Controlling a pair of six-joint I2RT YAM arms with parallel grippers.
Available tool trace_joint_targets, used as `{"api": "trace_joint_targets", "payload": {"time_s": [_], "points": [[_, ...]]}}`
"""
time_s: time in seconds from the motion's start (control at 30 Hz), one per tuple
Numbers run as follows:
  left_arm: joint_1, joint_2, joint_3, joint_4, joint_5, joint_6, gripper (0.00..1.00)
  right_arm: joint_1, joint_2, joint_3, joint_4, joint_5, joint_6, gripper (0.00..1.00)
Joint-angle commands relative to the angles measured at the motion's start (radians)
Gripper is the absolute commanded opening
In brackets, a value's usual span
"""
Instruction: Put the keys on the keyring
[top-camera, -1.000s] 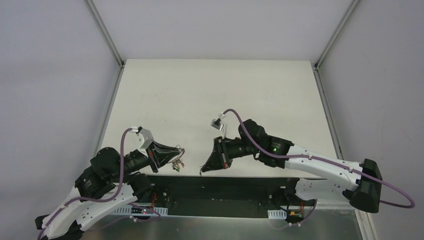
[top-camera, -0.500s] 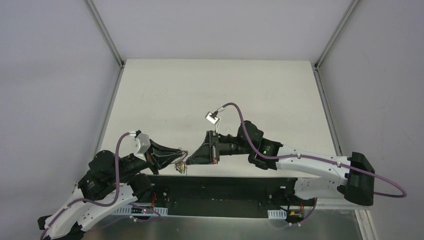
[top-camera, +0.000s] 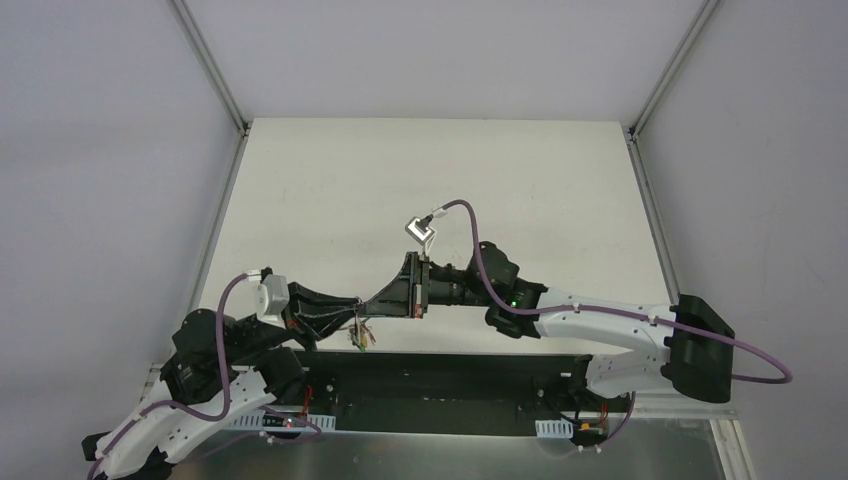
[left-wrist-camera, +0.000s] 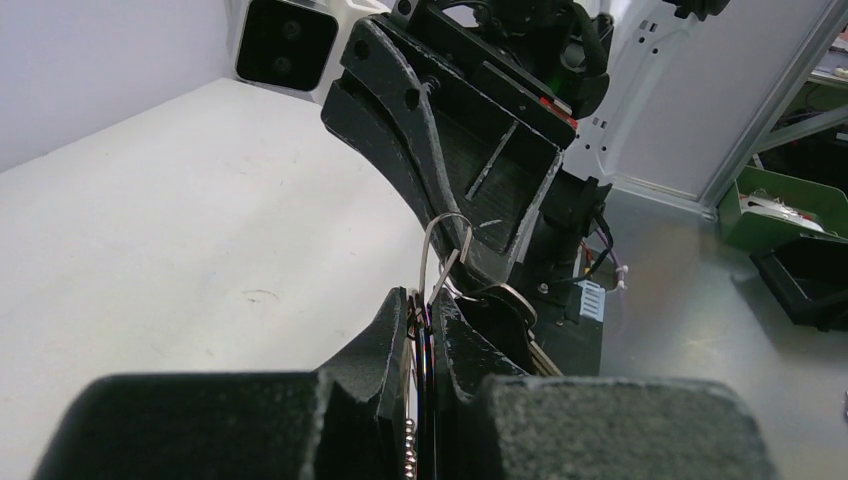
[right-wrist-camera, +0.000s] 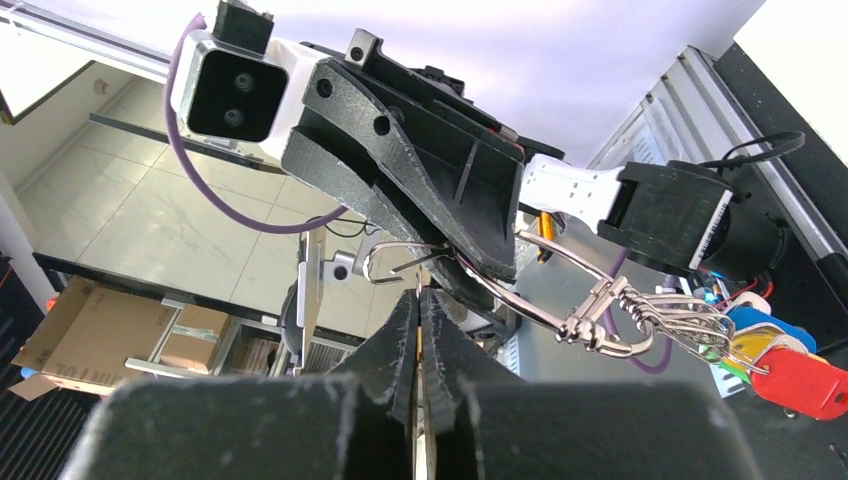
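Right gripper reaching in, tips now meeting left gripper, which is clamping keyring; key bunch dangling beneath. Right fingers pressing together; whether on key, we cannot tell. We are risking fingers colliding, ring twisting loose.

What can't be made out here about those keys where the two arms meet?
- Top view: the key bunch is too small to tell single keys or colours.
- Left wrist view: the left tool covers the lower part of the keyring with its own fingers.
- Right wrist view: the right tool is shut; anything pinched is hidden between its fingers. Overlapping heads hide how many keys hang in the bunch.
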Motion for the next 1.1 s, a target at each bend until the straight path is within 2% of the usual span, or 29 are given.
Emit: {"api": "trace_joint_targets", "payload": {"time_s": [0.0,1.07], "points": [[0.002,-0.011,-0.001,0.094,0.035,0.022,0.00,0.004,0.005,0.002,0.146,0.021,0.030,0.00],[0.028,-0.006,-0.008,0.114,0.101,0.005,0.00,0.004,-0.056,0.021,0.185,0.060,0.005,0.00]]}}
